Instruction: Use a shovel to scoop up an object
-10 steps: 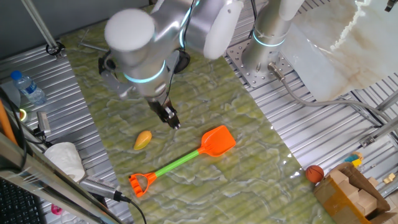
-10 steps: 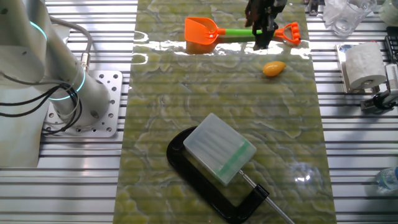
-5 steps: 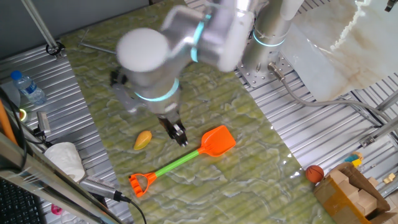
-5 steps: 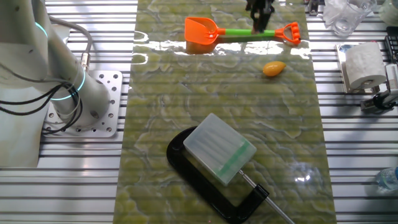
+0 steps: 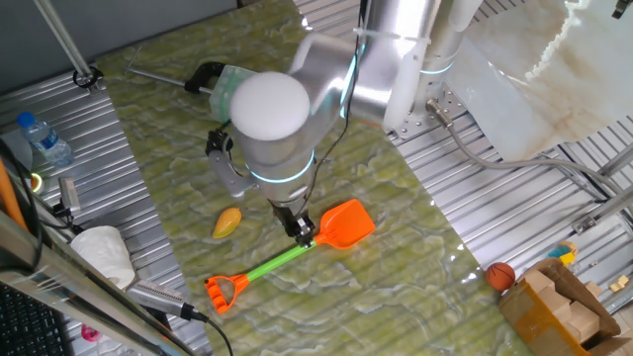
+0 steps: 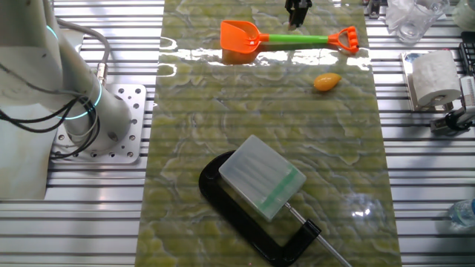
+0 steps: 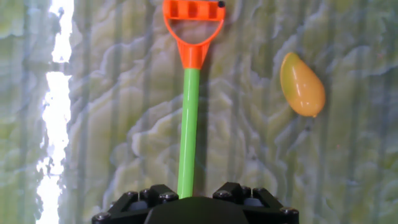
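The shovel [image 5: 279, 259] lies flat on the green mat, orange blade [image 5: 346, 224] to the right and orange D-shaped end [image 5: 224, 292] toward the front left. My gripper [image 5: 303, 233] hangs over the green shaft close to the blade. In the hand view the shaft [image 7: 188, 124] runs up from between the gripper [image 7: 194, 194] jaws, which stand open on either side of it. The object [image 5: 227, 222], a yellow-orange oval, rests on the mat left of the gripper and apart from the shovel. The other fixed view shows the shovel [image 6: 289, 38], the object [image 6: 326, 81] and the gripper [image 6: 298, 10].
A black clamp holding a translucent box [image 6: 260, 178] sits on the mat away from the shovel. An orange-brown ball [image 5: 500, 274] and wooden blocks [image 5: 559, 302] lie off the mat at the right. A water bottle [image 5: 45, 138] and a paper roll [image 6: 434, 78] stand on the metal side.
The gripper has travelled from beside the object toward the blade end of the shovel and now sits over the green shaft. Shovel and object have not moved.
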`<state>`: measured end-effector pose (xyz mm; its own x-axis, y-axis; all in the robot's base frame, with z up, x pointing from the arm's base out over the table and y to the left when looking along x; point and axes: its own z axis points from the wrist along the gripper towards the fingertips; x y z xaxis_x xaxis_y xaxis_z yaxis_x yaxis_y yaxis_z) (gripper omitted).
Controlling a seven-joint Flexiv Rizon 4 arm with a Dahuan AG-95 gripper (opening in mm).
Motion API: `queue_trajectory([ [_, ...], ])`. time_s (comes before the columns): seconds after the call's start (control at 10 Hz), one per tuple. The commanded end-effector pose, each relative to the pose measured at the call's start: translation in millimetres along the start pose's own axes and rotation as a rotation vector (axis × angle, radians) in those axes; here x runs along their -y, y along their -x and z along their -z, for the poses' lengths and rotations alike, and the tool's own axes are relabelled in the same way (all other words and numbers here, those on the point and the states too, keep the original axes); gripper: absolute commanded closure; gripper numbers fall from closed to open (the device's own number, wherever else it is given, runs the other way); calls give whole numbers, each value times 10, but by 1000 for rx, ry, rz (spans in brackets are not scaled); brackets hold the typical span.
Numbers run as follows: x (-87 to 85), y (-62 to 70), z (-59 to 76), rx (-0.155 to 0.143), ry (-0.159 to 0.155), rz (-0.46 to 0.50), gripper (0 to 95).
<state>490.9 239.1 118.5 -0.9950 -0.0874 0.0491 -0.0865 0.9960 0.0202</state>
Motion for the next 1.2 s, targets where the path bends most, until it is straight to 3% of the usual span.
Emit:
queue_trajectory([
  [0.1, -4, 6, -66, 7, -2, -1, 380],
  [0.2, -14, 27, -210, 23, -5, 1, 380],
  [0.7, -47, 110, -357, 18, -7, -20, 380],
  [1.2, -184, 442, -434, 21, -11, -51, 380],
])
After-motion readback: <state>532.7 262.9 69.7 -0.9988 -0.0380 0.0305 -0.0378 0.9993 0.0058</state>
